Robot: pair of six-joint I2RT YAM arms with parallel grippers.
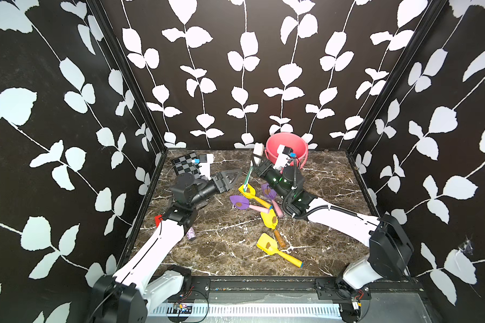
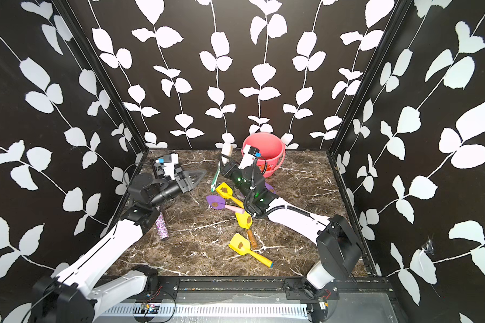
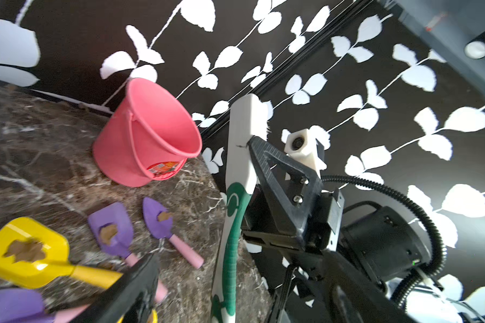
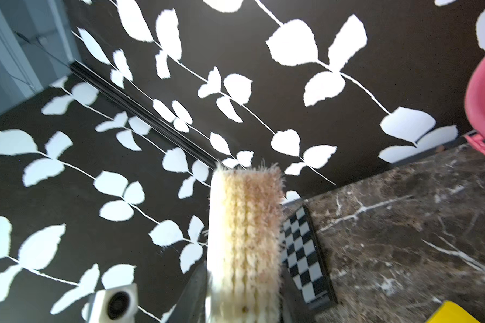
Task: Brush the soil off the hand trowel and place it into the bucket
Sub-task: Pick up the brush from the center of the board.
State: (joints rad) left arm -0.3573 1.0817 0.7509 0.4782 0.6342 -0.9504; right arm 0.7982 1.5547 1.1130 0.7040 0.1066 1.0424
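plainly, the right gripper [image 1: 256, 163] is clamped on a brush [image 3: 235, 173] by its white head, above where it meets its green handle. the bristles [image 4: 247, 237] face the right wrist camera. the handle slants down and ends over the blade of a yellow trowel [image 1: 247, 191]; whether it touches cannot be told. the left gripper [image 1: 235, 174] hangs with its jaws wide apart and nothing between them, just left of that trowel and above the table [image 1: 207, 246].

soil [image 1: 247, 190] sits as a brown clump on that yellow blade. beside it lies a purple trowel [image 1: 239, 202] with a pink handle, also carrying a clump. nearer the front lie a 2nd yellow trowel [image 1: 269, 219] and a 3rd yellow trowel [image 1: 268, 245], each with a clump on its blade. all of these lie flat on the table, outside the bucket [image 3: 118, 151]. the bucket stands upright at the back, close to the wall, just behind the right gripper. a checkered board [image 1: 184, 162] lies in the back left corner, behind the left arm.
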